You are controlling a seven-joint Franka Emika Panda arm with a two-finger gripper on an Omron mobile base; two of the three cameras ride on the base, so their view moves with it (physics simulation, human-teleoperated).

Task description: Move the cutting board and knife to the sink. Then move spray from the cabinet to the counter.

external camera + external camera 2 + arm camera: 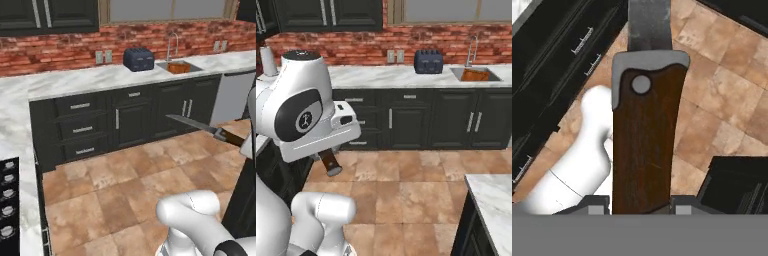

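My gripper [639, 206] is shut on the knife [643, 145], a fingertip on each side of its brown wooden handle, the steel blade pointing away from the hand. In the left base view the knife [200, 126] hangs in the air over the tiled floor, blade towards the dark cabinets. From the right base view only its handle end [330, 162] sticks out under my white wrist. The reddish-brown cutting board [178, 68] [475, 75] lies in the sink [192, 65] [494, 76], set into the white marble counter [75, 80] [381, 76]. The spray and its cabinet are out of view.
A dark toaster [138, 59] [428, 61] stands on the counter left of the sink's faucet [172, 46] [472, 49]. Cooktop knobs [7, 200] line the near left edge. A marble island corner [496, 200] juts in at lower right. Open tiled floor [125, 185] lies between.
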